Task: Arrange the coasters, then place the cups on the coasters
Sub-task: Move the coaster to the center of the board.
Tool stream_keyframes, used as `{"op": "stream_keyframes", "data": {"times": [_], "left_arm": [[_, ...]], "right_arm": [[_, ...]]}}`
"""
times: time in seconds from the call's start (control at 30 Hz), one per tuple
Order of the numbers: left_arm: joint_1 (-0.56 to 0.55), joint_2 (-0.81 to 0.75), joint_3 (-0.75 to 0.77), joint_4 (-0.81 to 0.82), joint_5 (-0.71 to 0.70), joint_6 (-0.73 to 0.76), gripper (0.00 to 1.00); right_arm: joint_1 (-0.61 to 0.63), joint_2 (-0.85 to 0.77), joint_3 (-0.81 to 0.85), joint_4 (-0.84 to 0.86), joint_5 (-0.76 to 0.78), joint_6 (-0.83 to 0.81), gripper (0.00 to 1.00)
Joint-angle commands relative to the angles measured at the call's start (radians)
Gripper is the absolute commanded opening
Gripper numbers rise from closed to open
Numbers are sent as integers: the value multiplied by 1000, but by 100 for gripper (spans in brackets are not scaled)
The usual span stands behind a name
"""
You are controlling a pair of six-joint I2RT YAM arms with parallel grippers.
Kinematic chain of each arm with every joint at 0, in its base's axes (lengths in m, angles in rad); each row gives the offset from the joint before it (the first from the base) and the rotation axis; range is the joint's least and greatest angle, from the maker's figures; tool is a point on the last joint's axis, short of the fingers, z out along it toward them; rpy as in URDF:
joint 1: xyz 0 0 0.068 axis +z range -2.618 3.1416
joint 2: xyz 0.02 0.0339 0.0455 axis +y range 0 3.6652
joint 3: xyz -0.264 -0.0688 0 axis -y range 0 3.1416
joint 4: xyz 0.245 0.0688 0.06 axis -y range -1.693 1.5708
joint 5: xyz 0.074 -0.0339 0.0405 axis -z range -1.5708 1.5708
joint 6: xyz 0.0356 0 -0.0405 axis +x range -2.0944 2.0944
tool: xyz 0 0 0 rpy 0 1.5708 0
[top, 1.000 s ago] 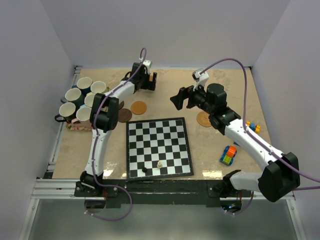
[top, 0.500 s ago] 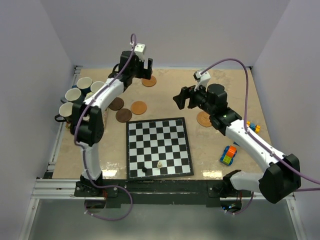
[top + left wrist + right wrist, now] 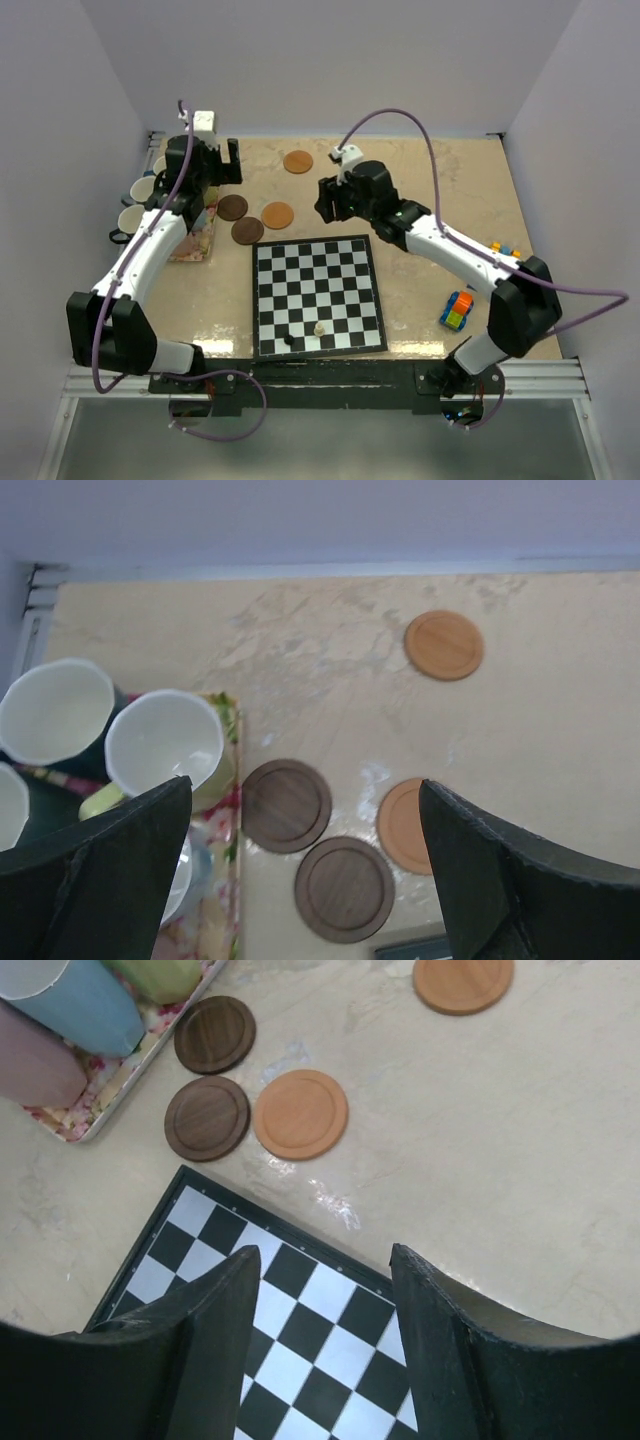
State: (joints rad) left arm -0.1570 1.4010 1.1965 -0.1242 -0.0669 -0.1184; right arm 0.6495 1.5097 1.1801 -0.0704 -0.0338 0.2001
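Hovering beside the cups (image 3: 165, 740), left gripper (image 3: 305, 785) is spread wide and empty. Right gripper (image 3: 325, 1255), half-spread and empty, faces the clustered coasters (image 3: 300, 1113), probably to space them out.

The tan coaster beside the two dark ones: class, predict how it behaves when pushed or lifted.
The tan coaster looks like a thin wooden disc, so probably stiff and light. Lying flat on the glossy table, it would likely slide rather than roll or tip. Its low profile leaves little edge to pinch, so lifting may be fiddly.
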Motion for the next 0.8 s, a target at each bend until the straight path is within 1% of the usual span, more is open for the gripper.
{"op": "stream_keyframes", "data": {"times": [0.0, 0.1, 0.2, 0.37, 0.47, 0.77], "left_arm": [[-1, -74, -55, 34, -117, 46, 100], [-1, -105, -95, 73, -119, 40, 100], [-3, -99, -86, 63, -99, 19, 100], [-3, -99, -84, 63, -60, -7, 100], [-1, -97, -86, 66, -56, -9, 100], [-1, -91, -86, 67, -50, -17, 100]], "right_arm": [[84, 127, 157, -84, 110, -5, 58], [105, 231, 239, -97, 118, 7, 56], [110, 345, 335, -108, 121, 12, 56], [125, 509, 475, -147, 149, -28, 51], [125, 572, 513, -154, 181, -36, 48], [124, 716, 604, -120, 187, -42, 44]]}}
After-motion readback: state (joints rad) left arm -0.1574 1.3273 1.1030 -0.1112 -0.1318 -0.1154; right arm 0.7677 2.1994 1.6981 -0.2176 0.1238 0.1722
